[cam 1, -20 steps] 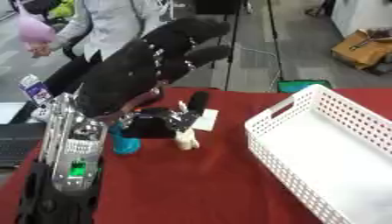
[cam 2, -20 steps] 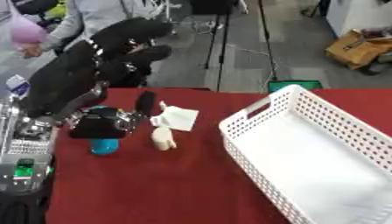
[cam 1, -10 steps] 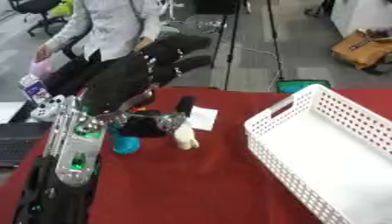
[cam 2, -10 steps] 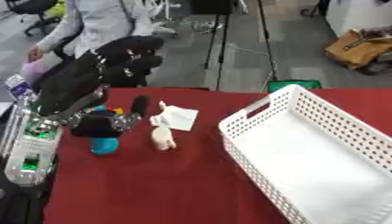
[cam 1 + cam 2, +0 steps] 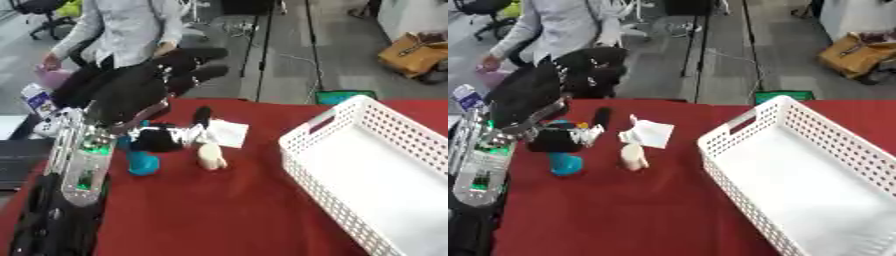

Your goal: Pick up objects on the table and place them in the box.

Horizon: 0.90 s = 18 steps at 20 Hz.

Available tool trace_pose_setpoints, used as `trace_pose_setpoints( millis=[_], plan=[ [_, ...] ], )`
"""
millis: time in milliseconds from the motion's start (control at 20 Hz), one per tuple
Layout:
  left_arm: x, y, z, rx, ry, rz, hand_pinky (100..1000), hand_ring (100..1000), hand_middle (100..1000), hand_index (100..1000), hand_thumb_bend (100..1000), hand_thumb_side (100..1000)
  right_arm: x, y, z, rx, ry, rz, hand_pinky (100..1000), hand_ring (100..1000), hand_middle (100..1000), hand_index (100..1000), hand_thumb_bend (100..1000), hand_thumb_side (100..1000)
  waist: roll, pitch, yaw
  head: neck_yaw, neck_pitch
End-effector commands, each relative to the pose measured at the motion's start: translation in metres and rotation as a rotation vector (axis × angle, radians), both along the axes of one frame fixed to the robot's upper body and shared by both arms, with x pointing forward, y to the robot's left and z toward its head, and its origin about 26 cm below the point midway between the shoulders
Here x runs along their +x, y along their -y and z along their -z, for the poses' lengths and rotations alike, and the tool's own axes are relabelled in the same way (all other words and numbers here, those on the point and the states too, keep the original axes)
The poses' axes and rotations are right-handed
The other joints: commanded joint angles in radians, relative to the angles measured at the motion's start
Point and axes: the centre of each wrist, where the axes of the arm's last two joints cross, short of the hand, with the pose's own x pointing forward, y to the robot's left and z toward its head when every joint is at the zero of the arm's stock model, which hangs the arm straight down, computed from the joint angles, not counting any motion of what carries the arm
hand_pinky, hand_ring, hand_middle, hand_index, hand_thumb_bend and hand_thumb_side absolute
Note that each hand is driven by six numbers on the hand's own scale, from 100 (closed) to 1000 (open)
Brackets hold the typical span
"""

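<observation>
We find the box [image 5: 798, 165] empty at the worktop's [image 5: 227, 210] right edge. The left hand [image 5: 131, 90] hovers at the far left corner, fingers straight, holding nothing. Beneath lie a paper [image 5: 229, 132], teal piece [image 5: 142, 163] and cream piece [image 5: 210, 156], tightly clustered; we judge a descent may scatter them.

One basket [image 5: 382, 165], several small objects [image 5: 209, 156]

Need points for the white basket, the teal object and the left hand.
white basket [image 5: 730, 131], right eye view, near-left rim by the handle slot.
teal object [image 5: 143, 163], left eye view, middle of its body.
left hand [image 5: 131, 95], left eye view, back of the hand.
</observation>
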Motion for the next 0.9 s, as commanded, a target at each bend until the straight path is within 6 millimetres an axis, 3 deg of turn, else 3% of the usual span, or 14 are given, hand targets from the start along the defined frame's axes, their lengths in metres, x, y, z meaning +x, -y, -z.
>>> trace_pose_setpoints(
  millis=[50,100,300,550,700,800,850,900],
  plan=[
    [-0.001,-0.005,-0.008,-0.048,-0.036,-0.147,960,1000,1000,1000,100,614,-0.002,0.001,-0.009,0.007,0.196,-0.034,751,683,677,722,100,928,-0.007,-0.018,0.001,0.0,0.003],
    [-0.002,-0.002,-0.008,-0.055,-0.055,-0.166,964,1000,1000,1000,100,571,-0.002,0.001,-0.009,0.008,0.196,-0.034,751,683,676,722,100,927,-0.007,-0.018,0.0,0.001,0.002],
    [-0.005,0.007,-0.006,-0.07,-0.067,-0.137,970,1000,993,1000,100,574,-0.002,0.001,-0.009,0.01,0.196,-0.033,751,682,676,722,100,926,-0.008,-0.017,-0.004,0.003,0.0],
    [-0.004,0.014,-0.005,-0.02,-0.016,0.019,942,986,971,1000,100,545,-0.002,0.001,-0.009,0.013,0.196,-0.034,752,682,677,722,100,924,-0.008,-0.017,-0.008,0.005,-0.001],
    [0.0,0.012,-0.003,0.018,0.001,0.07,855,938,942,1000,100,448,-0.002,0.001,-0.009,0.014,0.195,-0.034,752,682,677,722,100,922,-0.007,-0.017,-0.008,0.005,-0.002],
    [0.002,0.01,-0.001,0.024,0.009,0.081,836,929,939,1000,100,433,-0.002,0.001,-0.009,0.014,0.195,-0.034,752,682,676,722,100,922,-0.007,-0.017,-0.008,0.004,-0.003],
    [0.004,0.01,-0.001,0.038,0.014,0.088,768,899,932,1000,100,393,-0.002,0.001,-0.009,0.015,0.195,-0.035,752,682,677,721,100,921,-0.007,-0.017,-0.008,0.004,-0.005],
    [0.005,0.011,0.0,0.054,0.018,0.095,762,896,931,1000,100,395,-0.002,0.001,-0.009,0.016,0.195,-0.035,752,682,677,721,100,921,-0.007,-0.017,-0.008,0.004,-0.006]
  ],
)
